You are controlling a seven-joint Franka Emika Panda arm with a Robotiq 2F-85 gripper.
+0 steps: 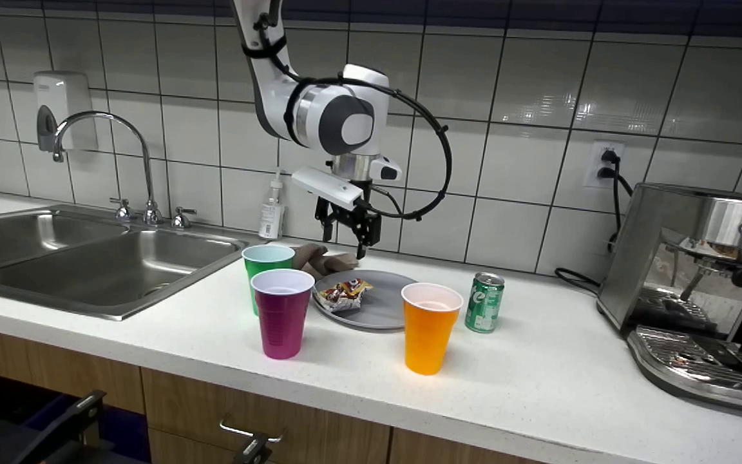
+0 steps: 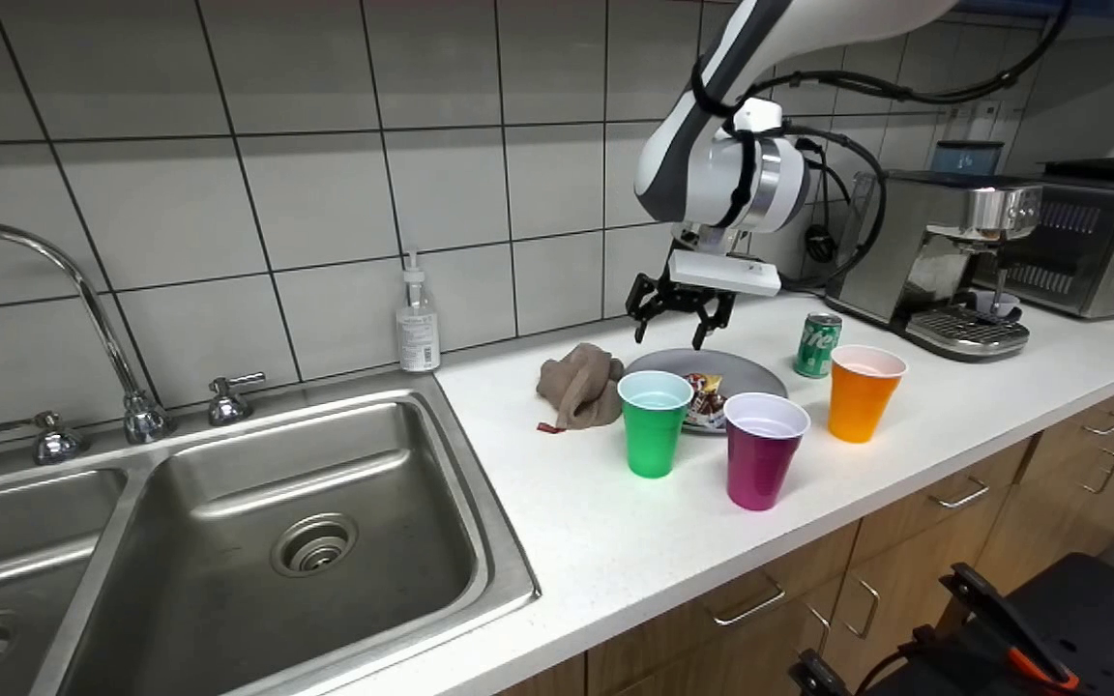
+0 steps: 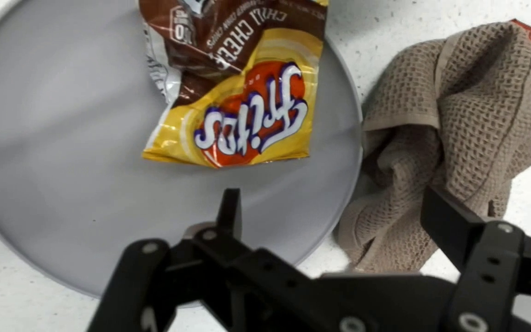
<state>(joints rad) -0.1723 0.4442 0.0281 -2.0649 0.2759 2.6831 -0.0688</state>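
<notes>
My gripper (image 3: 331, 197) hung wide and empty over the edge of the plate (image 3: 76, 138), bag (image 3: 247, 92) on it, towel (image 3: 473, 110) beside it toward the back edge of the counter (image 1: 551, 354), so I judged clearing the rim before lowering wisest.

A pump bottle (image 2: 418, 338) stands beside the steel sink (image 2: 209, 599); a white dispenser (image 1: 65, 96) hangs on the tiled wall (image 1: 525, 84).

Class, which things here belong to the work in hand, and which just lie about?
Probably in the work, nearest the open pincer:
gray plate
Fritos bag
brown cloth

Apparently lying about:
green cup
purple cup
orange cup
green can
pump bottle
coffee machine
</notes>
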